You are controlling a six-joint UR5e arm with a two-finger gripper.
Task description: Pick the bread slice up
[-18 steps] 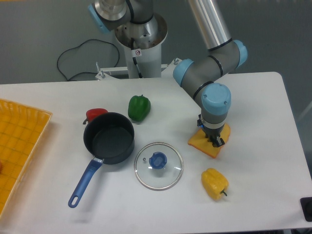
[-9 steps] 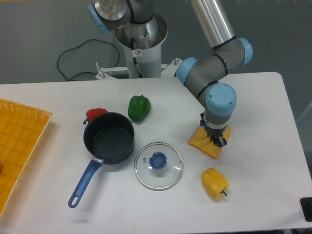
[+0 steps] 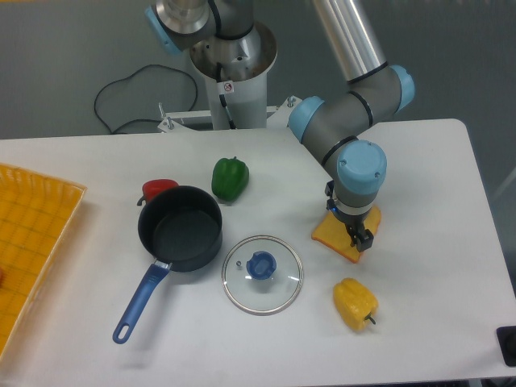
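The bread slice is flat and yellow-orange with a darker crust edge. It lies on the white table, right of centre. My gripper points straight down onto its right part. The blue-grey wrist hides part of the slice. Both dark fingers show, one at the wrist's left and one over the slice's right part. I cannot tell whether the jaws are open or closed on the slice. The slice looks flat on the table.
A yellow bell pepper lies just in front of the slice. A glass lid with a blue knob and a dark pot with a blue handle are to the left. A green pepper, a red pepper and an orange tray lie further left.
The wrist shifted slightly right, then back left and a little higher over the slice. The bread slice has stayed in place.
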